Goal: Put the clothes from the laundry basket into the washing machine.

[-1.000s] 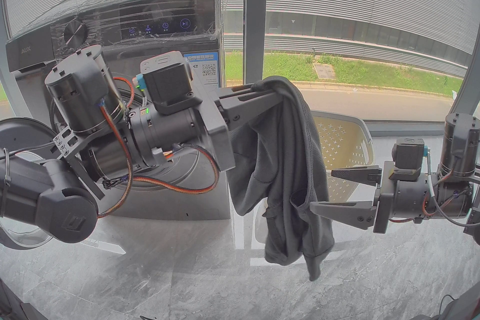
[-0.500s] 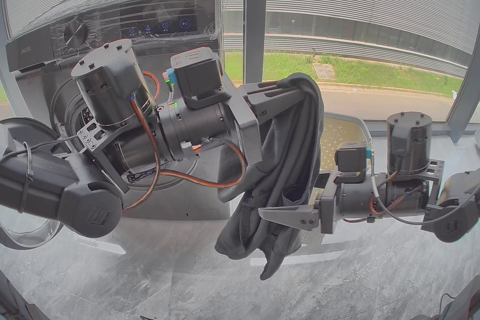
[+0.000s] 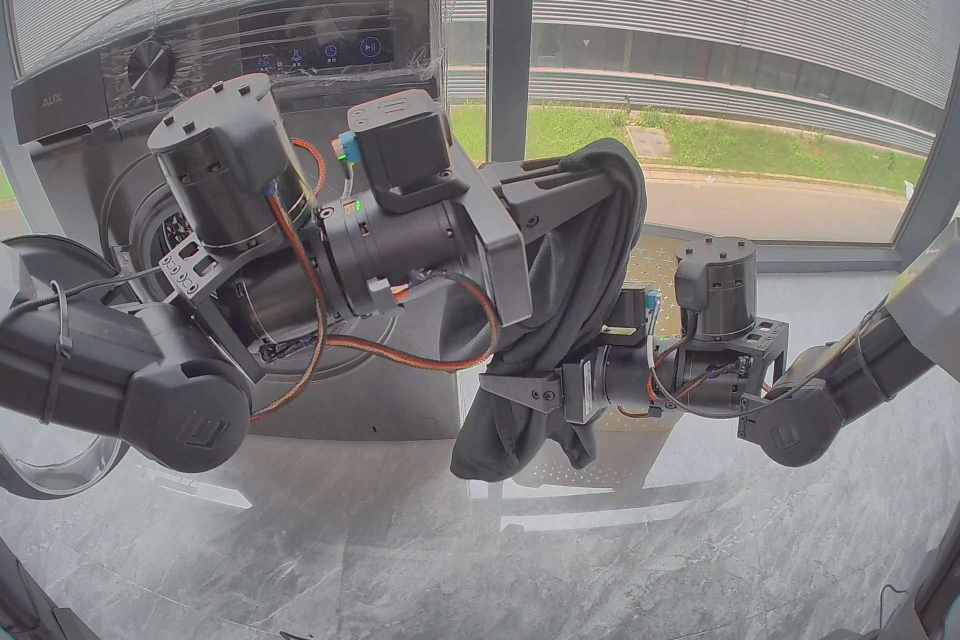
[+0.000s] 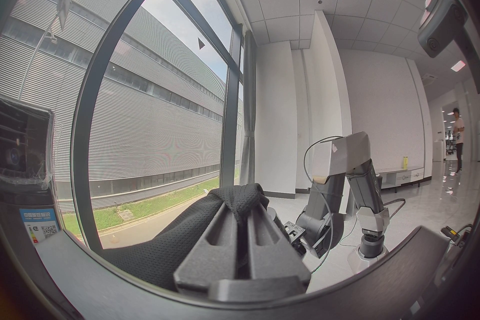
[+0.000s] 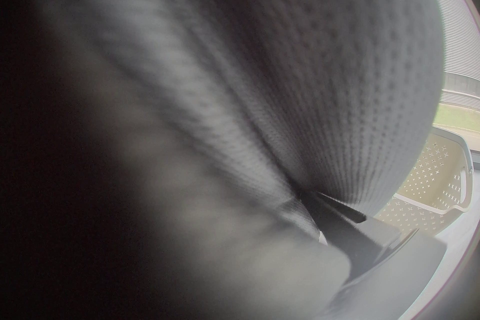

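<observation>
My left gripper (image 3: 590, 177) is clamped tight on the top fold of a dark grey garment (image 3: 570, 302), which hangs in the air in front of the laundry basket (image 3: 668, 264), just right of the washing machine (image 3: 250, 62). My right gripper (image 3: 520, 387) is pushed into the lower folds of the cloth; it is still open and has not closed on them. As I judge it, this piece is out of the basket but not yet in the drum, so the job is roughly mid-way for it. What's left is carrying it left to the machine's round opening (image 3: 150, 232), feeding it in and letting go. The garment hides part of the basket, so I cannot say whether more clothes wait inside.
</observation>
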